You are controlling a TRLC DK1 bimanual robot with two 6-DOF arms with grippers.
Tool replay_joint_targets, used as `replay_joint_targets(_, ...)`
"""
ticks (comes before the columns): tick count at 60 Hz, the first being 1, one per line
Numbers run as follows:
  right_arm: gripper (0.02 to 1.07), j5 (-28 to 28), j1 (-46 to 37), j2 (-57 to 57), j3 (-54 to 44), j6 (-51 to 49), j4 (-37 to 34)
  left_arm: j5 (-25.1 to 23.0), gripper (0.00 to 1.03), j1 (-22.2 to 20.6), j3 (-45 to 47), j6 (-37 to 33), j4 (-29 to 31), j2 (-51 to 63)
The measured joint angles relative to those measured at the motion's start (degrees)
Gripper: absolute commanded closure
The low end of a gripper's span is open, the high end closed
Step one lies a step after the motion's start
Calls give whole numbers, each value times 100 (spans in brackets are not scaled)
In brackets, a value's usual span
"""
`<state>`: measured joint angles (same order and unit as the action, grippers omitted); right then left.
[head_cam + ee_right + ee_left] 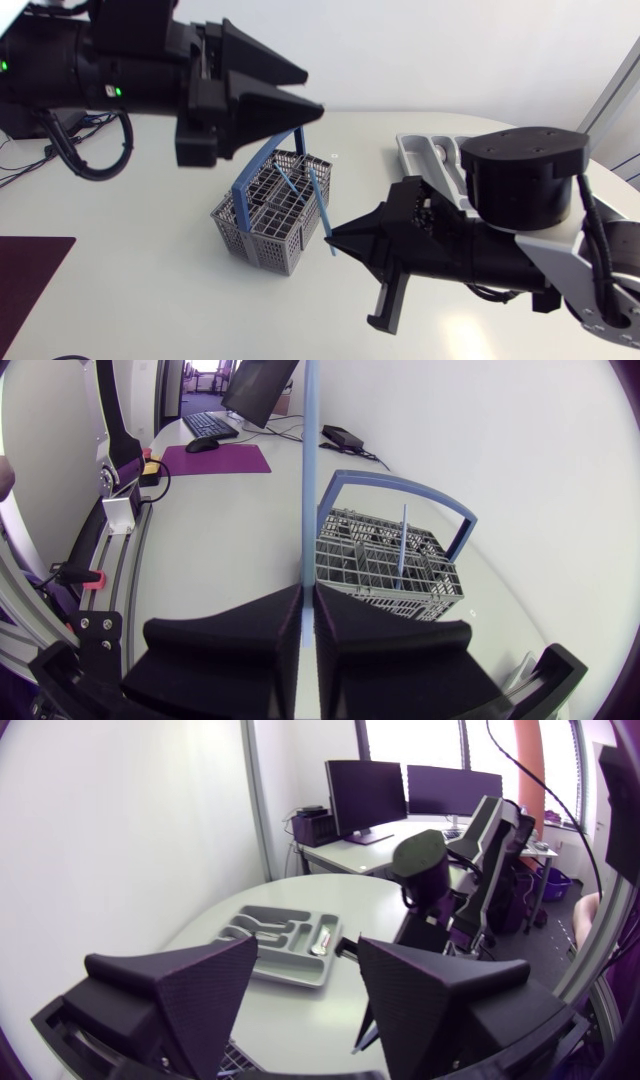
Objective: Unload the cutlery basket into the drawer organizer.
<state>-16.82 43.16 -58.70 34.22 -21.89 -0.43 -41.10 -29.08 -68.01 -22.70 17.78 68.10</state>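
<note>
The grey cutlery basket [262,222] with its blue handle [262,160] stands mid-table. One blue cutlery piece [289,184] leans inside it. My right gripper [335,238] is at the basket's right side, shut on a long light-blue cutlery piece [322,205] that slants up over the basket's corner. In the right wrist view that piece [308,470] rises straight from between the pressed-together fingers of the right gripper [308,615], with the basket [385,565] just ahead. My left gripper [300,92] hangs open and empty above the basket. The grey drawer organizer [420,152] lies at the back right.
In the left wrist view the organizer [285,942] holds a few small items in its compartments, and my right arm [425,870] rises beside it. A dark purple mat [25,290] lies at the table's front left.
</note>
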Motion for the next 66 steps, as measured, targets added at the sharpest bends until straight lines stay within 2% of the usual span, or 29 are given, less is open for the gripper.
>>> replay_joint_targets(7, 101, -332, -490, 249, -50, -74, -337, 31, 4, 382, -186, 223, -229, 105)
replay_joint_targets(17, 101, -772, -1779, 356, -39, -140, -815, 232, 4, 968, -304, 280, -304, 417)
replay_joint_targets(32, 101, -841, -3038, -603, 542, -223, -1180, 671, 5, 1130, -240, -7, -275, 542)
replay_joint_targets(46, 101, -361, -3731, -2280, 1832, -162, -1749, 1010, 5, 1182, 221, -400, -269, 474)
replay_joint_targets(66, 101, 511, -3941, -4098, 3285, 352, -2645, 1163, 5, 1517, 837, -953, -271, -120)
